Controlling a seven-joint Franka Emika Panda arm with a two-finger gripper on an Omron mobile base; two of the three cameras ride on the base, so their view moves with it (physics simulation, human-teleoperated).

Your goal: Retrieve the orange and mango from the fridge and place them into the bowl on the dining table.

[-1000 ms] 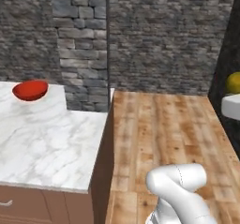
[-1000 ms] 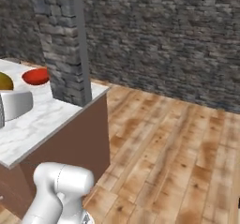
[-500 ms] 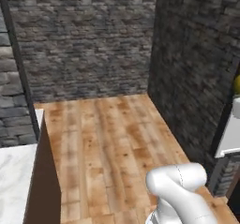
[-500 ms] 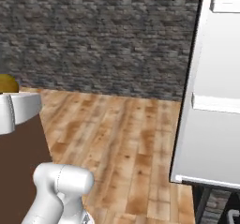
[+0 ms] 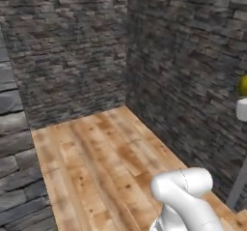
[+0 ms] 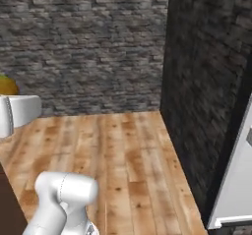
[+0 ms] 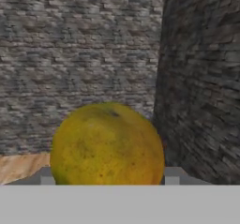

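My gripper (image 7: 108,176) is shut on the mango (image 7: 107,145), a yellow-green fruit with an orange tinge, wedged between the two grey fingertips (image 7: 47,177). From the left base camera the mango (image 5: 242,85) sits above the white hand at the right edge. In the right base view the mango (image 6: 7,84) tops the hand at the left edge. A brown sliver of the dining table (image 6: 6,204) base shows at the lower left. A pale grey panel of the fridge (image 6: 238,190) shows at the lower right. The orange and the bowl are out of view.
Dark stone walls (image 5: 72,46) meet in a corner ahead, with a second wall (image 6: 206,81) running along the right. Wooden plank floor (image 6: 123,150) stretches in front of the base. The white arm elbow (image 5: 183,191) rises in the foreground.
The whole picture has swept sideways, so the base has turned right. The marble table top and the red bowl have left the views. The mango stays in the gripper.
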